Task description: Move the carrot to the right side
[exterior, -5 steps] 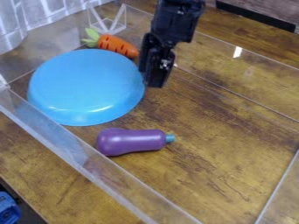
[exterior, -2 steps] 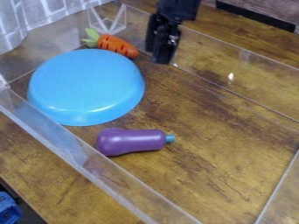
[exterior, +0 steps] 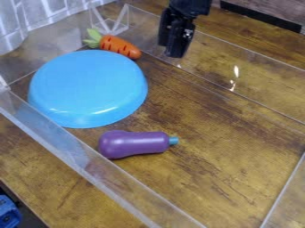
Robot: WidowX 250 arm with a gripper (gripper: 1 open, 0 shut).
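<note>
The small orange carrot (exterior: 114, 44) with a green leafy top lies on the wooden table at the back left, just behind the blue round plate (exterior: 88, 88). My gripper (exterior: 177, 48) hangs to the right of the carrot, a short way from it, near the back of the table. Its black fingers point down and stand close together with nothing between them. It touches neither the carrot nor the plate.
A purple eggplant toy (exterior: 137, 143) with a teal tip lies in front of the plate. Clear plastic walls (exterior: 71, 156) border the table at the front left and back. Bare wood (exterior: 238, 125) lies to the right.
My gripper has moved back and slightly right, away from the plate's edge, and has risen. The carrot, plate and eggplant have not moved.
</note>
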